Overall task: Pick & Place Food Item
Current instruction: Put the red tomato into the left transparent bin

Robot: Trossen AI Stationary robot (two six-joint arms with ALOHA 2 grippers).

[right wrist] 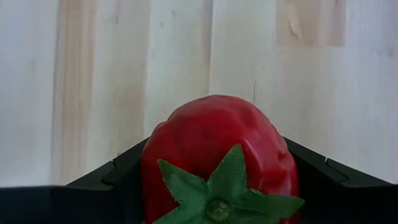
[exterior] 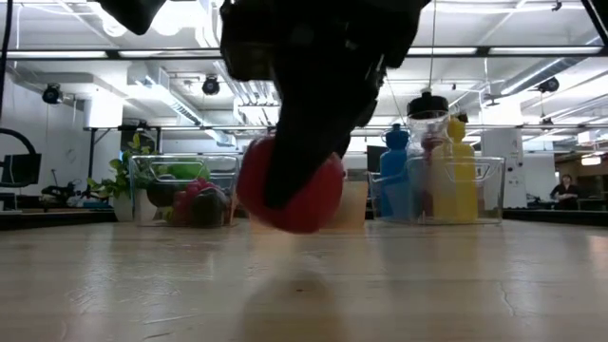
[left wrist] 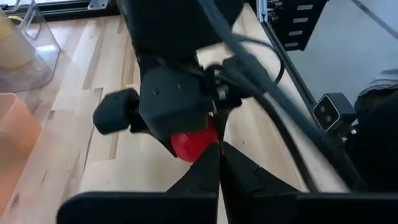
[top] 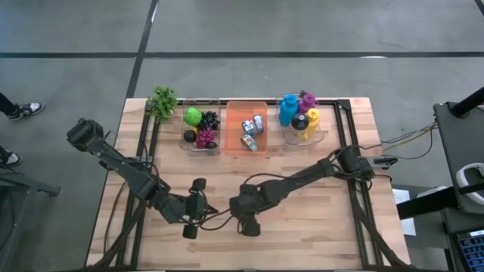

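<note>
Red pepper (right wrist: pixel 217 158), green stalk facing wrist camera, clamped between right gripper (top: pixel 248 224) fingers, just above bare wooden table (top: pixel 318 219) at front centre. Left gripper (top: pixel 193 219) close beside it, fingers pinched together, holding nothing. Three bins well back: fruit, cans, bottles.

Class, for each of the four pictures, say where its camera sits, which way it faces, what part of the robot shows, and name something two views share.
High view: above the table, facing straight down; both arms, bins along the far edge.
Low view: table height, facing across into the room; the right hand holds a red pepper.
Left wrist view: on the left arm, facing the right hand over the left hand, shut.
Right wrist view: on the right arm, facing down at the wood table.
Shared: the red pepper shows in low and both wrist views.
</note>
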